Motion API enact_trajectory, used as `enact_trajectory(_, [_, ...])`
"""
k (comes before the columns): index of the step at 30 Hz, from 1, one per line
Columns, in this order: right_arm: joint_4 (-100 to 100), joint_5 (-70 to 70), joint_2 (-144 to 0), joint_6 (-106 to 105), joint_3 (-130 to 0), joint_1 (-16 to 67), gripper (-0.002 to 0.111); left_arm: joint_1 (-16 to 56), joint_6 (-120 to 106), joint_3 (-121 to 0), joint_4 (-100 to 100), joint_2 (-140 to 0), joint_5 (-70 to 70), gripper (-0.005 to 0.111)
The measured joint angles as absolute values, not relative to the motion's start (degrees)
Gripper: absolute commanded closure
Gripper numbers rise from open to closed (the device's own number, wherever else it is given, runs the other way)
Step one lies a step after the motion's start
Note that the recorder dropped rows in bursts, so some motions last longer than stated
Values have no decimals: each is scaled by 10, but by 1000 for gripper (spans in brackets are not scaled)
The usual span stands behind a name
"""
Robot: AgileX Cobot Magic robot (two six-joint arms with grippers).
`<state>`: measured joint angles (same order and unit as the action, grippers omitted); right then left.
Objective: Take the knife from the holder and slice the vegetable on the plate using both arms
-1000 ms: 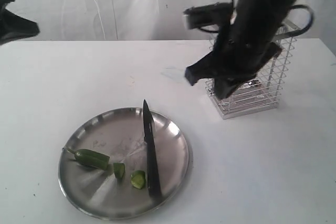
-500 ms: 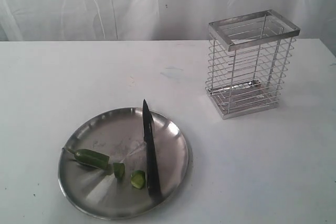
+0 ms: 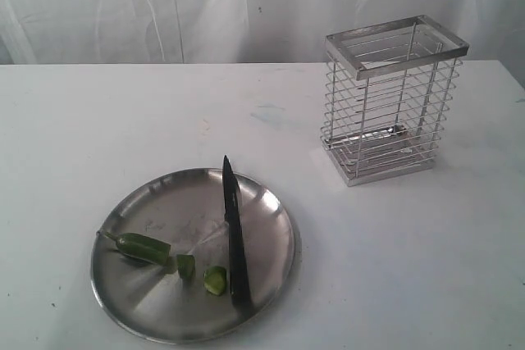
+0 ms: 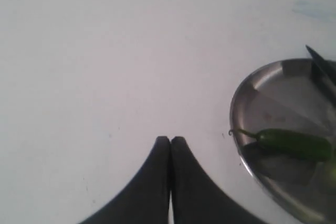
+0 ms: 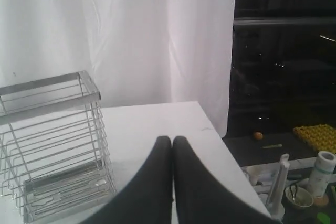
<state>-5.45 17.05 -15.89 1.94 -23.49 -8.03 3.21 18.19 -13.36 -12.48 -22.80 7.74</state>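
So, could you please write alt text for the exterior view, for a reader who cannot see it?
A black knife lies on a steel plate beside a green chili with two small pieces cut off. A wire holder stands upright on the white table, behind and to the right of the plate.

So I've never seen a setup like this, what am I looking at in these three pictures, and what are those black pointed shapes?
It is a robot with two arms, each ending in a two-finger gripper. One picture looks over the white table: a steel plate carries a black knife beside a green chili and two cut pieces, and a wire holder stands apart from it. The other two pictures come from cameras on the wrists. The black shapes are the left gripper and the right gripper, both shut and holding nothing.
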Motion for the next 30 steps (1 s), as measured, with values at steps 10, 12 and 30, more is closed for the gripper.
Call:
enact_trajectory(10, [-55, 42, -158, 19, -214, -80, 108, 32, 188, -118, -118, -230, 135, 107])
enact_trajectory(12, [-55, 40, -158, 19, -213, -80, 108, 32, 188, -118, -118, -230, 135, 107])
enact_trajectory(30, [-14, -125, -4, 19, -11, -80, 108, 32, 188, -118, -118, -230, 136, 107])
